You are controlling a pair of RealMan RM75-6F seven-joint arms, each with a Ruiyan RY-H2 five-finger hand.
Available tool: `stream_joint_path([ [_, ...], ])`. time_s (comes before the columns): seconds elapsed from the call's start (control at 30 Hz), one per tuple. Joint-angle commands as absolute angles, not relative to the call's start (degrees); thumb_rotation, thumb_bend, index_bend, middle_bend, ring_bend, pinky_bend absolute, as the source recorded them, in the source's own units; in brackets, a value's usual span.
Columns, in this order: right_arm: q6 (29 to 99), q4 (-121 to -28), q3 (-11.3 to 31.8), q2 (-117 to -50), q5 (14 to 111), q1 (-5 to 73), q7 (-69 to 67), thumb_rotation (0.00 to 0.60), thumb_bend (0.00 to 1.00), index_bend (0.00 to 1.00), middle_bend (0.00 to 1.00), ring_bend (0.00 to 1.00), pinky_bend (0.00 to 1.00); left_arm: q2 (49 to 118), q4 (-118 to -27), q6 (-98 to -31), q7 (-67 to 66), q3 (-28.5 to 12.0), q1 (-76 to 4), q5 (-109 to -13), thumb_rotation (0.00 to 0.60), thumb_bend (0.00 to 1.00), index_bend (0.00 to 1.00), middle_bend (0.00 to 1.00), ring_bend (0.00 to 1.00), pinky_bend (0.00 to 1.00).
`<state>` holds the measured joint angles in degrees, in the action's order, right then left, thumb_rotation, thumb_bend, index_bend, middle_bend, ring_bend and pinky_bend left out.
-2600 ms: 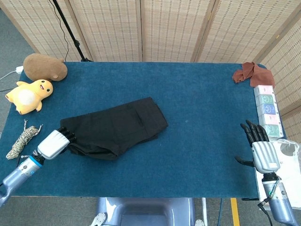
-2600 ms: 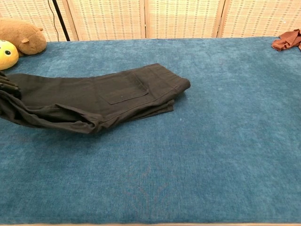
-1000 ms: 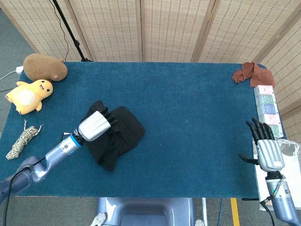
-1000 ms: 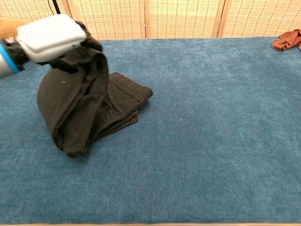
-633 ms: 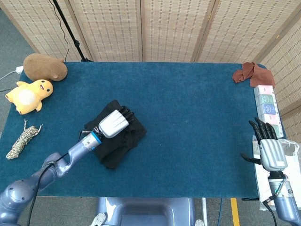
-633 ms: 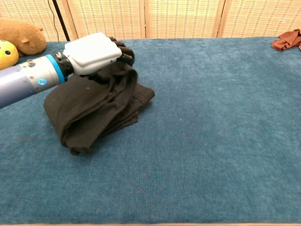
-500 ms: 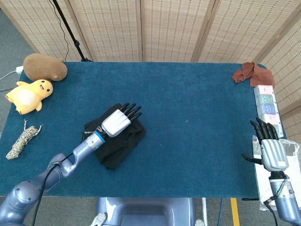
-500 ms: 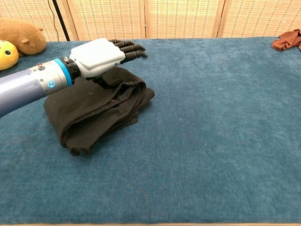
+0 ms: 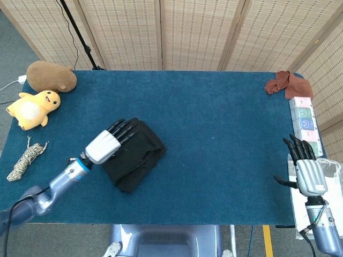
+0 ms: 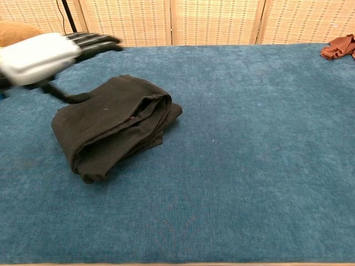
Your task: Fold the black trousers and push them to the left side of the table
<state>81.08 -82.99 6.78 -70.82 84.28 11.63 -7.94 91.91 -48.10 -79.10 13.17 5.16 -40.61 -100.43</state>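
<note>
Left hand (image 9: 102,145) is flat with fingers stretched out, holding nothing, hovering over the left edge of the black trousers (image 9: 134,154); in the chest view it's a blurry white shape at upper left (image 10: 39,55). The trousers sit folded in a chunky bundle left of centre on the table (image 9: 214,160), which is covered in a blue carpet-like fabric. Right hand (image 9: 306,168) is off at the lower right of the head view, fingers straight and apart, empty.

Around the edges: brown plush (image 9: 51,76) and yellow duck plush (image 9: 33,108) at upper left, a rope bundle (image 9: 25,159) below them, a rust-coloured cloth (image 9: 283,83) at the upper right corner. Woven folding screens (image 9: 187,32) behind the table.
</note>
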Motion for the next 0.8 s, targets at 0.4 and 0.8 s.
stream_joint_path([
  [0.4,80.5,-83.0,6.6,-71.2,84.3,11.9,-7.4,0.6,0.0,0.0,0.0,0.0,0.0,94.1,-37.1,-81.2,22.8,13.0,-30.6,-103.1,0.6,0.32,0.01,0.0,0.0,0.08],
  [0.8,80.2,-82.5,6.7,-71.2,83.9,11.9,-7.9,0.6,0.0,0.0,0.0,0.0,0.0,98.7,-31.3,-78.6,24.3,13.3,-31.2,-103.9,0.6,0.32,0.03,0.0,0.0,0.08],
])
